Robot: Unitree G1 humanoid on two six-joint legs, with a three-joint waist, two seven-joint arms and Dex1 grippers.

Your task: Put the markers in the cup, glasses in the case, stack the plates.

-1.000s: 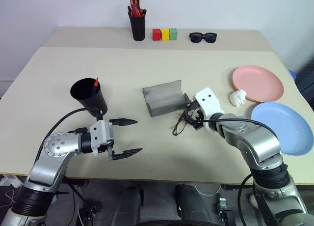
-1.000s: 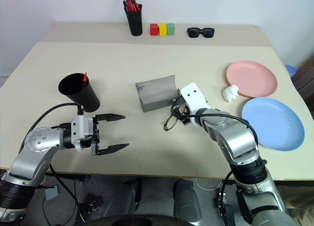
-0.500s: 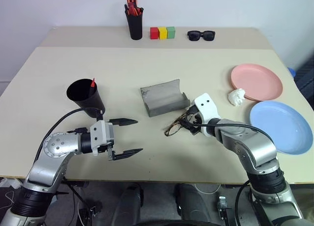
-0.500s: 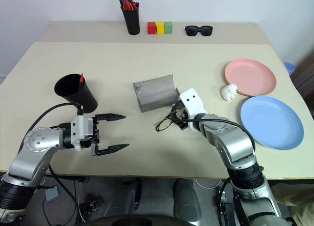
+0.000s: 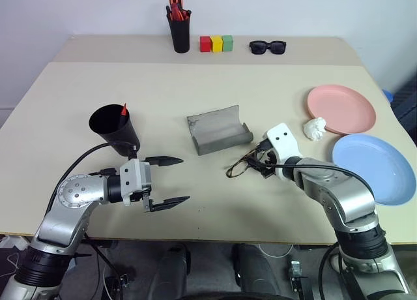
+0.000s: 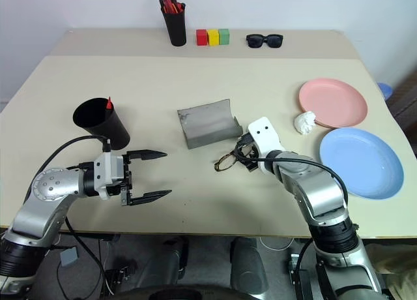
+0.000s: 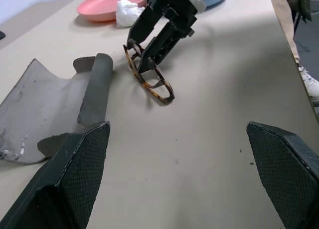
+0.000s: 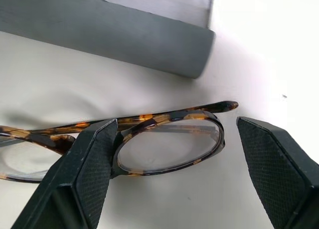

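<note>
I see the plates (image 5: 341,109) unstacked at 3 o'clock. The case (image 5: 218,130) lies open at centre to receive the glasses (image 6: 229,160), which rest at its 5 o'clock. My right gripper (image 8: 167,154) straddles one lens, fingers wide, nothing gripped. My left gripper (image 5: 171,180) idles, fully open and empty.

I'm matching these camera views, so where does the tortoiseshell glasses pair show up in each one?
Left eye: glasses centre-right, at the right gripper.
Right eye: just right of centre.
Left wrist: upper middle.
Right wrist: across the lower half.
Shared landmark: the open grey case beside them.
</note>
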